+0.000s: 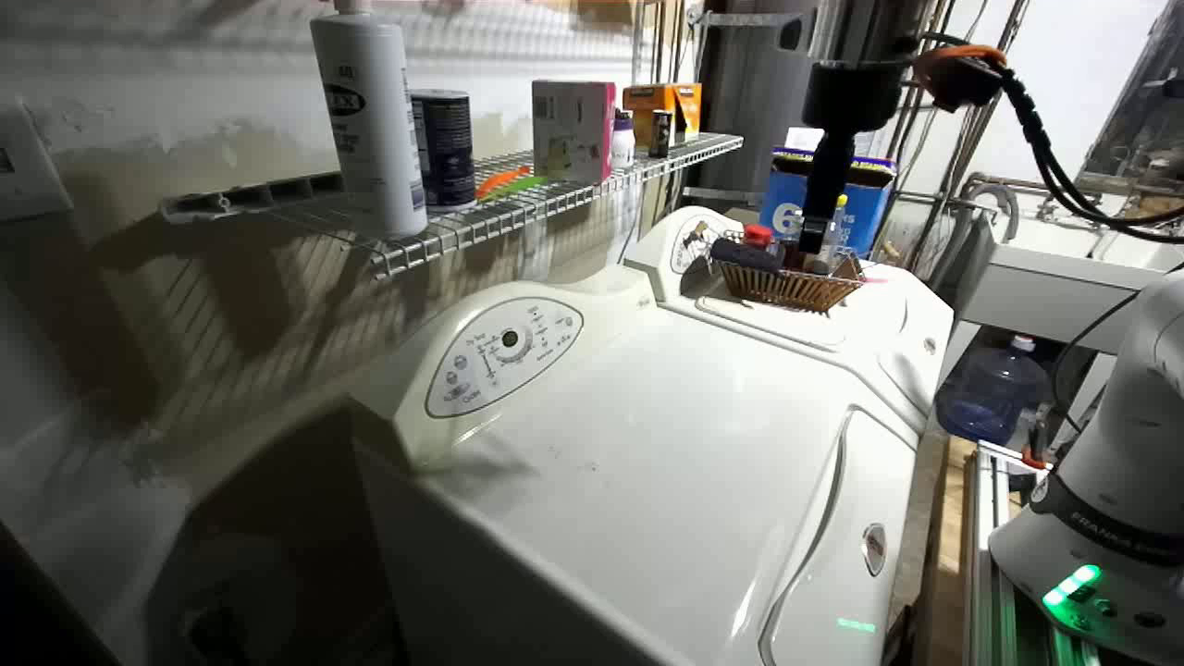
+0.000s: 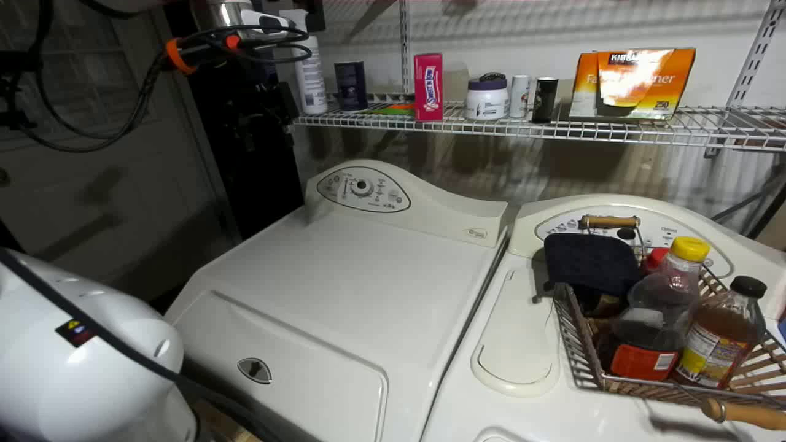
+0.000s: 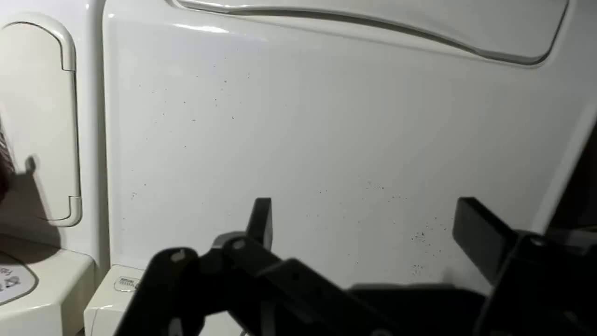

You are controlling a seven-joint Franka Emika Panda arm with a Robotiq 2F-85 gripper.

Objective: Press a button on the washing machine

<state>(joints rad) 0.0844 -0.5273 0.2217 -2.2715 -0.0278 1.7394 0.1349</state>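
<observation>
White, glossy, rigid: washing machine (image 1: 638, 407) sits below my gripper (image 3: 368, 228), its top filling most of the wrist view. I take it as the bare-topped unit, side by side with a second machine (image 2: 552, 417) carrying a basket (image 2: 578, 341). My fingers (image 3: 262, 223) are spread wide, nothing between them; they look to be clear of the top.

Handling guess: far too heavy to budge, nothing to grasp. Slick finish, fingers will skate on a slanted push. Touch point is the oval control panel (image 1: 499, 375) raised at the back: thin plastic probably, so light force, square to its slope. Avoid the round dial (image 1: 510, 339), side load could turn or crack it. I'd bring both fingers together first, poke as one blunt tip. That panel isn't in wrist view, can't aim from there.

Text: control panel print mostly too small; one bit maybe "Dry Temp", so confirm it's the right machine before pressing. Second panel (image 2: 666, 227), partly covered, shows "Options". Pink box (image 2: 428, 86) reads like "Sweet'N Low". Orange box (image 2: 632, 86): "KIR…", "250", likely Kirkland fabric softener. Blue box (image 1: 869, 199): big "6". White bottle (image 1: 370, 129): "40", logo ending "EX". My base (image 1: 1119, 504): "FRANKA".
</observation>
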